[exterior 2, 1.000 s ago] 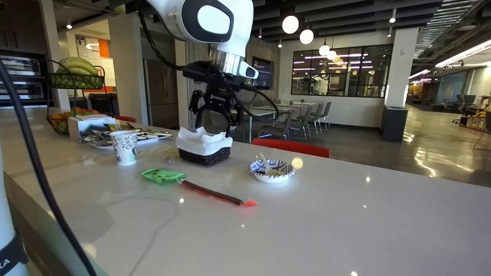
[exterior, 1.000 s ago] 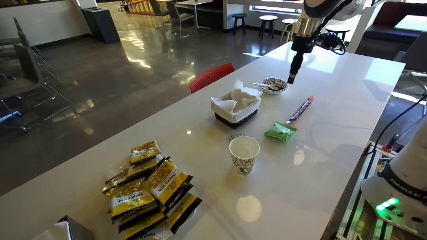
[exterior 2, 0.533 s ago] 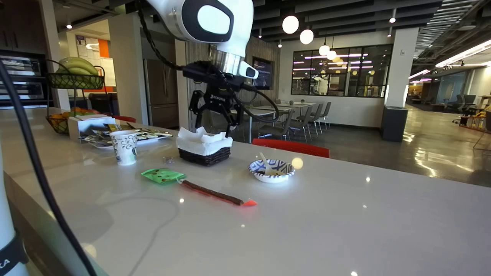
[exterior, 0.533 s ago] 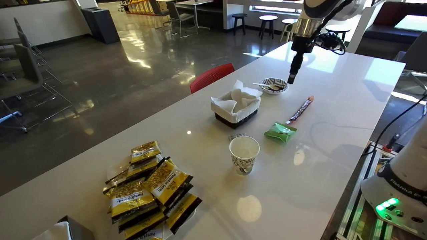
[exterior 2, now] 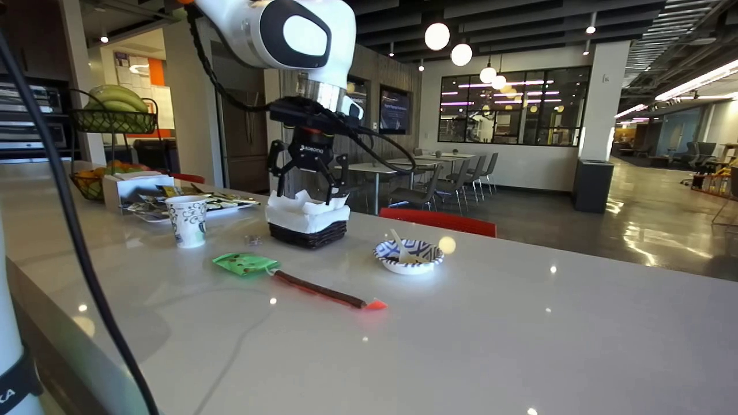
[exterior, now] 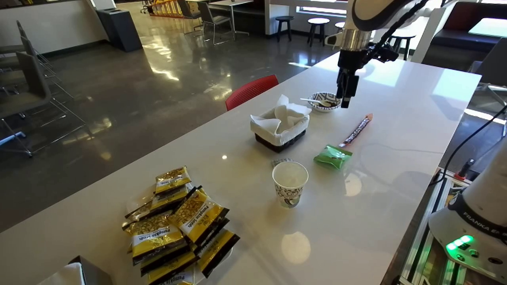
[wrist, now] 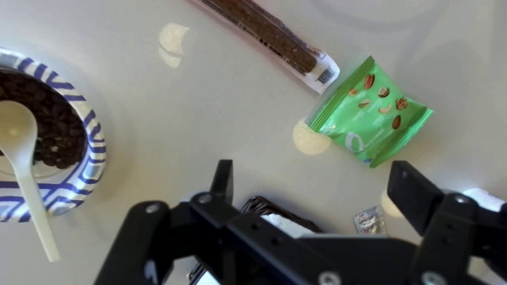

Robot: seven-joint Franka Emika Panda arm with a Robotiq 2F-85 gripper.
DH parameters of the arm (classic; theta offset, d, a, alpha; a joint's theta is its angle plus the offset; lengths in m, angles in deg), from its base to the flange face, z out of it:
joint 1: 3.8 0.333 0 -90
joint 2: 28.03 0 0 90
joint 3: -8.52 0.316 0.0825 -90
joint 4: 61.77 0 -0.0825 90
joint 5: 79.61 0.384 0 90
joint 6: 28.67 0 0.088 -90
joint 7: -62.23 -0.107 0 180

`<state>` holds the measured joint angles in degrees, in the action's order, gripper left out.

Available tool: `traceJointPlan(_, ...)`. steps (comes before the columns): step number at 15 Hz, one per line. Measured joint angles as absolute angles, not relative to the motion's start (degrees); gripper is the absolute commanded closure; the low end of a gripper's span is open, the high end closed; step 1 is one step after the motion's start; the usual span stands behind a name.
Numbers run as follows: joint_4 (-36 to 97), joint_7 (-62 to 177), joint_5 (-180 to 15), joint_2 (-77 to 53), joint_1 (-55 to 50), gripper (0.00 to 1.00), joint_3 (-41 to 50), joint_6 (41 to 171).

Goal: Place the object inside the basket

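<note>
The object is a long thin reddish-brown stick in a clear wrapper [exterior: 356, 131]. It lies flat on the table and also shows in an exterior view [exterior 2: 317, 289] and at the top of the wrist view [wrist: 273, 35]. The basket [exterior 2: 308, 235] is dark, woven and lined with white paper; it also shows in an exterior view [exterior: 280, 144]. In the wrist view the gripper hides most of the basket [wrist: 261, 204]. My gripper [wrist: 311, 174] is open and empty. It hangs above the table, near the bowl in an exterior view [exterior: 345, 102], apart from the stick.
A green packet [exterior: 333, 157] lies at one end of the stick. A patterned bowl [exterior: 325, 102] with a spoon stands beyond the basket. A paper cup [exterior: 290, 186] and a small foil packet [exterior: 282, 161] stand nearby. Yellow seed packets [exterior: 178, 225] lie piled on the table.
In the last half second the arm has moved and turned; the gripper sits slightly lower in one exterior view and slightly further left in the other. The stick, basket and other items have not moved.
</note>
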<state>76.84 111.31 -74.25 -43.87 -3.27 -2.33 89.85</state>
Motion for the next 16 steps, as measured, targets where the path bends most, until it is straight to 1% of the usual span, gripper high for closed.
traceJointPlan(5,81.11,116.58,-81.83,-45.44,-2.84,0.0,1.93,89.83)
traceJointPlan(9,84.73,120.83,-89.58,-48.27,-2.89,0.0,2.49,90.16)
traceJointPlan(16,86.29,125.87,-90.56,-49.66,-2.23,0.0,2.53,91.96)
